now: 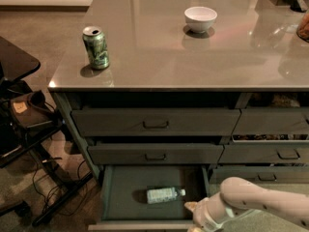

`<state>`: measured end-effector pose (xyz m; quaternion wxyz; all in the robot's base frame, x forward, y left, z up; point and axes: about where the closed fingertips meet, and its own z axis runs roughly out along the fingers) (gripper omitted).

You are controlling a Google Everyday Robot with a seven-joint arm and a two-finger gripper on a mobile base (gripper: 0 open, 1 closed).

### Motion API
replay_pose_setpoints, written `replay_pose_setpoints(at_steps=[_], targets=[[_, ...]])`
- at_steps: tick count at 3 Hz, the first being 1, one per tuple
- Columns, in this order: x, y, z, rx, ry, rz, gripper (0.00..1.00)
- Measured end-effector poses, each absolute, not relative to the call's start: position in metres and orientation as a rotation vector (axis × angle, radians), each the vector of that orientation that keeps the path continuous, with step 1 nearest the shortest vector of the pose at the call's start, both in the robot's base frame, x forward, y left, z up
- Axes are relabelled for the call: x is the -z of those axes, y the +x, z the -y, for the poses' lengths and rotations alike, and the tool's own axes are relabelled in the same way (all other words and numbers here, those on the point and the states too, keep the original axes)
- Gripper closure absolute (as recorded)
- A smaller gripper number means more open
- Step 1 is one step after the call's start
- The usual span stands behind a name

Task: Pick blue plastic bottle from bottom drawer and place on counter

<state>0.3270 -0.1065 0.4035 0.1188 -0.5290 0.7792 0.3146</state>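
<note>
At the front right corner of the bottom drawer (123,192), my jaws sit low at the picture's lower edge, carried on my pale arm (258,202), which enters from the lower right. The jaws stand wide apart. They lie just right of and slightly in front of the blue plastic bottle (163,195); I see no contact between them and it.

Bottle position: it lies on its side on the drawer's flat floor, right of the middle, long axis running left to right, white cap pointing right toward the jaws. Nothing else shows on the drawer floor.

Drawer state: the bottom drawer is pulled out toward the camera, lowest of a stack of three. The upper drawer (155,122) and the middle drawer (155,154) are closed, each with a handle at its centre.

Worktop (154,62) state: a green can (96,47) stands upright near the front left corner. A white bowl (200,18) stands farther back, right of centre, well apart from the can.

Surroundings: a black side table (14,62) stands to the left of the cabinet, with cables (43,178) on the floor beneath it
</note>
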Motion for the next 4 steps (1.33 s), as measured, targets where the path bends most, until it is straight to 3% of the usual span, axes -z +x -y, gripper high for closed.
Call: replay_pose_setpoints(at_steps=[2,4], targets=[[-0.455,0.431,0.12,-0.825,-1.374,-1.997,0.0],[-0.437,0.451,0.12,-0.778,-1.352,-2.008,0.0]])
